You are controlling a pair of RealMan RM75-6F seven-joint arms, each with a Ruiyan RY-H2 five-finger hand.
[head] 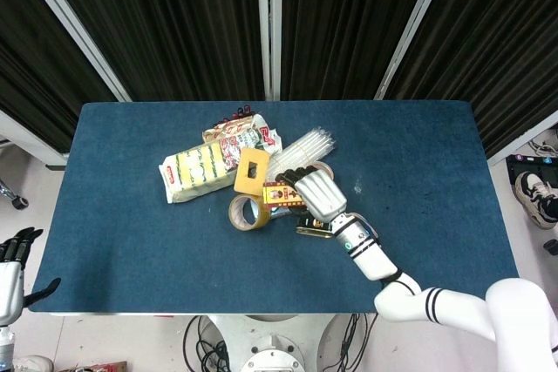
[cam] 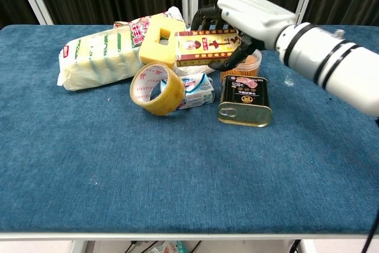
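Note:
My right hand (cam: 251, 17) grips a flat red and yellow box (cam: 204, 47) from above and holds it lifted over the pile; the head view shows the same hand (head: 317, 195) and box (head: 281, 193). Under the box lie a small blue and white carton (cam: 195, 90), an orange-lidded cup (cam: 244, 66) and a dark tin can (cam: 245, 100). A yellow tape roll (cam: 157, 88) leans against the carton. My left hand (head: 12, 260) hangs off the table's left front corner, fingers apart, holding nothing.
Behind the tape are a yellow block with a square hole (cam: 161, 41), a pack of green and yellow sponges (cam: 98, 57), a red and white snack bag (head: 244, 135) and a bundle of clear straws (head: 301, 150). The blue table (cam: 189, 170) ends at its front edge.

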